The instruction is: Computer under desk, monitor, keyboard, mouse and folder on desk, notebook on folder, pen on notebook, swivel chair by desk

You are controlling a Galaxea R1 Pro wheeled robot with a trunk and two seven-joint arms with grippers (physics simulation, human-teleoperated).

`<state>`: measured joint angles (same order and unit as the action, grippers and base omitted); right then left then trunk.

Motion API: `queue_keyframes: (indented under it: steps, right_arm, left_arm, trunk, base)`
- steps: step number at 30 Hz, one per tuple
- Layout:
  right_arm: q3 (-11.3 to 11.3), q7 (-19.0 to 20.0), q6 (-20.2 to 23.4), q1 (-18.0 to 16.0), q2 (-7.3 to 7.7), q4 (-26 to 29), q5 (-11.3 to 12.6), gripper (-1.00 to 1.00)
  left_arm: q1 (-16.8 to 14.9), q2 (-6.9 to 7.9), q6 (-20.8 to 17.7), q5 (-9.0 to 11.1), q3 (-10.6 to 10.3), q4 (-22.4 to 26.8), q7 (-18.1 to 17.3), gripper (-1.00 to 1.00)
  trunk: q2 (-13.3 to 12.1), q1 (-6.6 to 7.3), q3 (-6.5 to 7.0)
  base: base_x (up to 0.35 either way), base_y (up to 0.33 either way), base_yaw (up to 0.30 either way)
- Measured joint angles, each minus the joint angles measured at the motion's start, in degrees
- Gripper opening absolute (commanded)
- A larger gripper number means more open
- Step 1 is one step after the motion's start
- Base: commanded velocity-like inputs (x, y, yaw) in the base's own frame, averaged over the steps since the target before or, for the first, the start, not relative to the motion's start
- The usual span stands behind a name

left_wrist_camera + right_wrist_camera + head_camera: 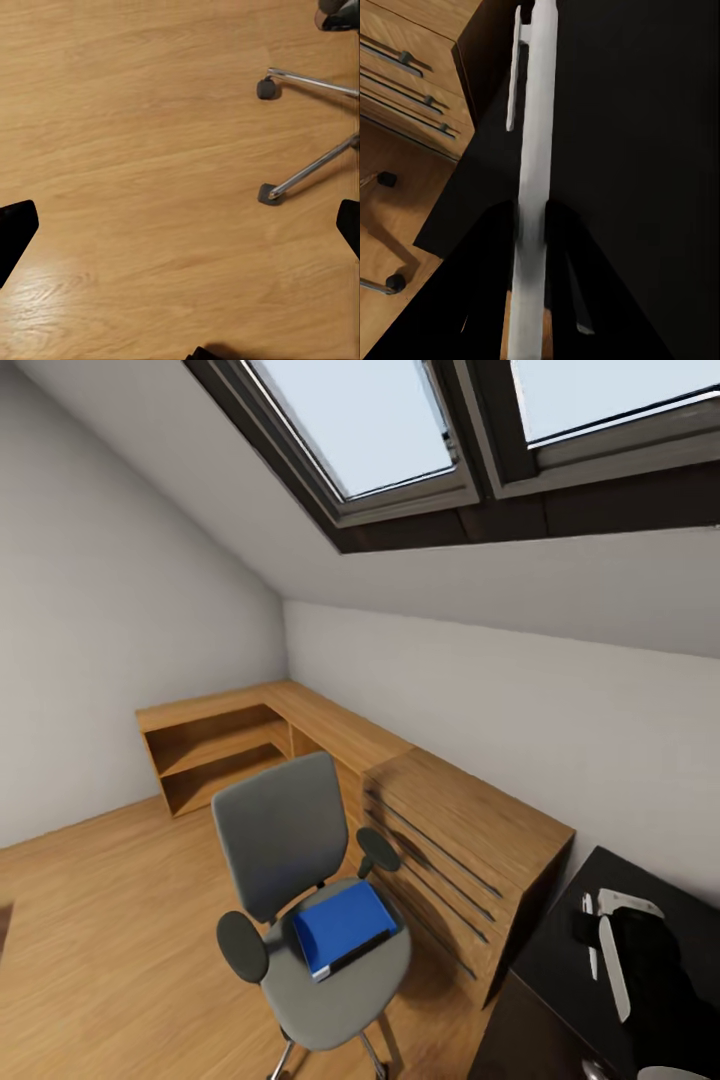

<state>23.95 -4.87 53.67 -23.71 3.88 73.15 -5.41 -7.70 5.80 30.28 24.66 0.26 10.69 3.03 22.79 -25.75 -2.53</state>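
At the near corner of the black counter [560, 960], the right tool [531, 219] has its two dark fingers pinched narrow on a thin pale slab that reads as the monitor [534, 150] seen edge-on, standing over the counter top close to its corner. The left tool [180, 225] hangs wide apart and empty above the wooden floor [112, 150], with the chrome legs and casters of the swivel chair [285, 830] nearby. The blue folder [340, 925] lies flat on the chair seat, well apart from the counter, with the oak shelving unit [450, 830] just beyond. The main risk, as I judge it, lies in the grip: the fingers hold only a slim edge of a broad, tall panel, so any twist or quick swing could lever it loose or tip it. Released this close to the corner, and before its base sits flat, it could topple off toward the floor. Whether the base touches the counter cannot be told.
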Motion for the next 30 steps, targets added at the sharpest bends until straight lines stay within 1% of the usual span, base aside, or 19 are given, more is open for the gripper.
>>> queue_keyframes:
  steps: [5,8,14,15,18,21,23,24,26,27,28,30]
  right_arm:
    - [-0.1,0.14,-1.05,-0.01,0.0,-0.32,-0.08,-1.0]
    - [-0.13,0.18,-1.66,-0.01,0.03,-0.86,-0.11,-1.0]
    - [-0.14,0.27,-6.52,-0.05,0.09,-2.47,-0.17,-1.0]
    - [-0.14,0.29,-7.8,-0.05,0.21,-3.23,-0.18,-1.0]
    - [-0.22,0.4,-9.62,-0.05,0.72,-4.75,-0.2,-1.0]
    - [-1.0,0.54,-12.05,-0.14,1.86,-7.58,-0.17,-1.0]
    - [-2.16,0.66,-15.12,-0.78,3.97,-13.99,-0.16,-1.0]
    - [-2.36,0.68,-16.33,-1.82,4.91,-16.89,-0.12,-1.0]
    - [-2.57,0.7,-18.38,-3.77,6.06,-20.46,-0.08,-1.0]
    - [-2.71,0.72,-19.71,-4.8,6.5,-21.95,-0.07,-1.0]
    - [-2.91,0.82,-21.92,-6.06,7.06,-23.72,-0.1,-1.0]
    - [-2.96,0.97,-22.44,-6.31,7.19,-24.12,-0.11,-1.0]
  left_arm:
    - [-0.01,0.0,0.0,0.02,0.0,0.01,0.06,1.0]
    - [0.0,0.0,0.0,0.1,0.0,0.02,0.14,1.0]
    - [0.01,0.01,0.0,0.29,0.2,0.03,0.43,1.0]
    - [0.02,0.01,0.0,0.3,0.24,0.03,0.47,1.0]
    - [0.02,0.01,0.0,0.31,0.28,0.03,0.49,1.0]
    - [0.01,0.01,0.0,0.32,0.3,0.03,0.55,1.0]
    - [0.02,-0.06,-0.01,0.28,0.27,0.03,0.53,1.0]
    - [0.01,-0.32,0.0,0.27,0.27,0.03,0.55,1.0]
    - [0.02,-0.79,0.0,0.27,0.27,0.03,0.55,1.0]
    - [0.02,-1.04,0.0,0.25,0.28,0.03,0.54,1.0]
    - [0.01,-1.34,0.0,0.23,0.31,0.03,0.51,1.0]
    - [0.03,-1.39,0.0,0.26,0.36,0.03,0.53,1.0]
  trunk:
    - [0.0,0.0,0.19]
    - [0.0,0.0,0.27]
    - [0.0,0.0,0.29]
    - [0.0,0.0,0.29]
    - [0.0,0.0,0.29]
    - [0.0,0.0,0.29]
    - [-0.01,0.0,0.29]
    - [-0.01,0.0,0.3]
    - [-0.01,0.0,0.3]
    - [-0.01,0.0,0.3]
    - [-0.01,0.0,0.3]
    - [0.0,0.0,0.3]
  base:
    - [0.0,0.0,-0.268]
    - [0.0,0.0,-0.136]
    - [0.0,0.0,-0.025]
    - [0.0,0.0,-0.007]
    - [0.0,0.0,-0.005]
    - [0.0,0.0,-0.001]
    - [0.0,0.0,0.0]
    - [0.0,0.0,0.0]
    - [0.0,0.0,0.0]
    - [0.0,0.0,0.0]
    - [0.0,0.0,0.0]
    - [0.0,0.0,0.0]
